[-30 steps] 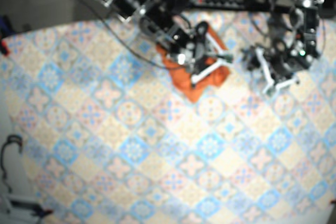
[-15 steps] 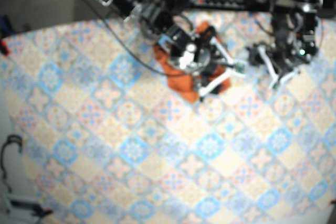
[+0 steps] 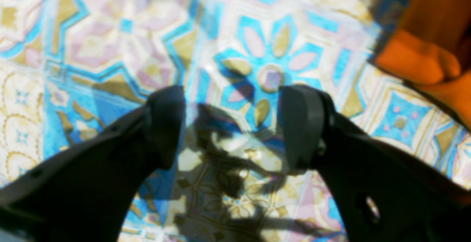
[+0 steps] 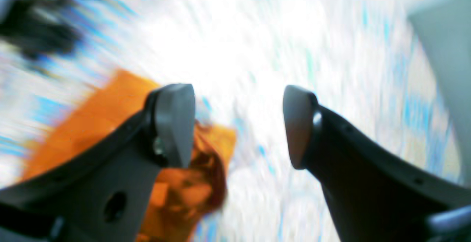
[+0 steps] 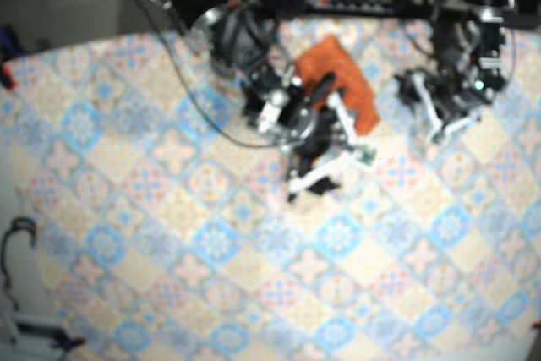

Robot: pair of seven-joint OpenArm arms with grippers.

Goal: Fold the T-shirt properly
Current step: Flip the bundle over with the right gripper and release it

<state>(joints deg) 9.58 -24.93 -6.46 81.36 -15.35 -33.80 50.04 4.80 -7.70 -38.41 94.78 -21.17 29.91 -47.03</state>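
On patterned tablecloth (image 5: 169, 234), compact orange T-shirt (image 5: 342, 82)

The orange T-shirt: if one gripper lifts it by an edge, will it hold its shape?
Probably not: the orange T-shirt shows soft, rounded folds, so a lifted edge would likely droop and unfold. Being thin-looking cloth, it seems light. Pushed, it would probably bunch up on the patterned tablecloth.

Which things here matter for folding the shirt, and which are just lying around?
For the job: orange cloth T-shirt; open left claw; open right claw.
Just there: blue-and-cream tile-patterned tablecloth; dark looped cable beside the table.
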